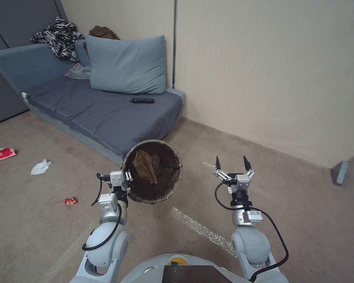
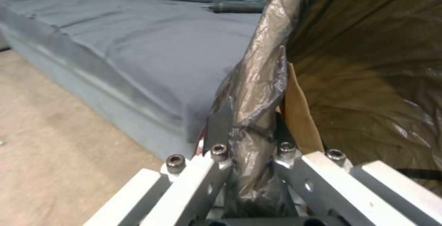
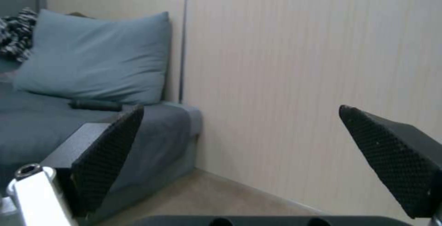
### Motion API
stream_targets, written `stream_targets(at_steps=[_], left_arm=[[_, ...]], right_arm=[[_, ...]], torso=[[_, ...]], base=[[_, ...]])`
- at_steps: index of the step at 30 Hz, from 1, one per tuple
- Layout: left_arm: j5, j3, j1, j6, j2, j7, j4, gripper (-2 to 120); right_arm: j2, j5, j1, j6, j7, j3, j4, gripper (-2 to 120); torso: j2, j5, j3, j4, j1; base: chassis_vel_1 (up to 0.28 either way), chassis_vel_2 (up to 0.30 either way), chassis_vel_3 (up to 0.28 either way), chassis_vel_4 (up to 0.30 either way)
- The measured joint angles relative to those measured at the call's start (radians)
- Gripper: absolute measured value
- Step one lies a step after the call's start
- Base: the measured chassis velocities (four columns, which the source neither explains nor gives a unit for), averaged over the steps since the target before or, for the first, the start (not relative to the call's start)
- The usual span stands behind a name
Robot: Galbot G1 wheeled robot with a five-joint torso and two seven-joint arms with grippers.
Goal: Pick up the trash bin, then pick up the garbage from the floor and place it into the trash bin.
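The trash bin (image 1: 167,192), a round bucket lined with a dark brown bag, hangs tilted above the carpet with its mouth facing me. My left gripper (image 1: 126,175) is shut on its rim, and the left wrist view shows the fingers (image 2: 221,129) pinching the bag-wrapped rim (image 2: 260,81). A crumpled brown paper bag (image 1: 144,166) lies inside the trash bin. On the floor to the left lie garbage pieces: a red wrapper (image 1: 1,154), a white tissue (image 1: 40,167) and a small red-yellow wrapper (image 1: 71,201). My right gripper (image 1: 231,162) is open and empty, held up beside the bin.
A grey-blue sofa (image 1: 106,114) with a pillow (image 1: 126,65) and a dark remote-like object (image 1: 142,100) stands just behind the bin. A beige wall (image 1: 271,78) runs along the right. Open carpet lies to the left and right front.
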Motion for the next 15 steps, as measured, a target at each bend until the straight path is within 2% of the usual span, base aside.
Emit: stream_targets(at_steps=[15], left_arm=[[0.0, -0.004, 0.006, -0.004, -0.001, 0.0, -0.002, 2]], right_arm=[[0.001, 0.0, -0.001, -0.001, -0.011, 0.0, 0.006, 100]], torso=[[0.0, 0.0, 0.0, 0.0, 0.0]], base=[[0.071, 0.074, 0.078, 0.073]])
